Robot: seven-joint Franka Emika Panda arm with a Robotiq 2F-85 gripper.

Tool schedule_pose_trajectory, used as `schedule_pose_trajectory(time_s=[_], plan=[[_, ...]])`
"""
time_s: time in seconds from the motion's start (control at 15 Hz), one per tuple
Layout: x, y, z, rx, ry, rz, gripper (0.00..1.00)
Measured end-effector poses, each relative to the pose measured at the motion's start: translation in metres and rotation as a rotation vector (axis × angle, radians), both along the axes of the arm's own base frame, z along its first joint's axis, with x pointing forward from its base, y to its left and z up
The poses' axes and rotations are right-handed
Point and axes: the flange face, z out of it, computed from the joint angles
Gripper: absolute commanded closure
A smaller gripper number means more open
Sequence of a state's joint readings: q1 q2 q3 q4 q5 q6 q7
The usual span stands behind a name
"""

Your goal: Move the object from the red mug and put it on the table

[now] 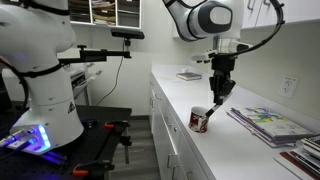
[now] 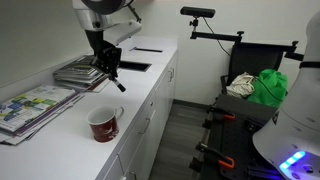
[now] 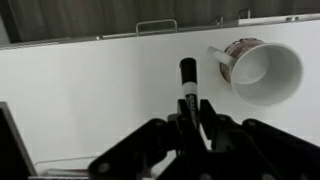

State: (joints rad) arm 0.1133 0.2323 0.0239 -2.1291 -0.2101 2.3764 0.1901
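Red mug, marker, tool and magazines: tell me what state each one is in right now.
red mug: upright on the table, empty.
marker: out of the mug, held above the table, not yet set down.
tool: shut on the marker.
magazines: lying flat on the table.

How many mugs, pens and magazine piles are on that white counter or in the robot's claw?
Mugs: 1, the red mug, empty inside.
Pens: 1, the black marker, gripped by the gripper.
Magazine piles: 2, the far stack and the near pile.
Total: 4.
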Motion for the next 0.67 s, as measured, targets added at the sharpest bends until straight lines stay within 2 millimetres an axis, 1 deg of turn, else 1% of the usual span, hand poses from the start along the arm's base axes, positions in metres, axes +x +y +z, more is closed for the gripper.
schedule_pose_trajectory(time_s=[0.13,0.4,0.53,0.67], plan=[[0.006,-0.019,-0.012,-0.016,0.015,-0.024,0.95],[0.025,-0.059,-0.047,-0.084,0.057,-0.045,0.95],[0.035,-0.069,-0.063,-0.106,0.075,-0.051,0.95],[0.044,-0.072,-0.074,-0.115,0.085,-0.055,0.95]])
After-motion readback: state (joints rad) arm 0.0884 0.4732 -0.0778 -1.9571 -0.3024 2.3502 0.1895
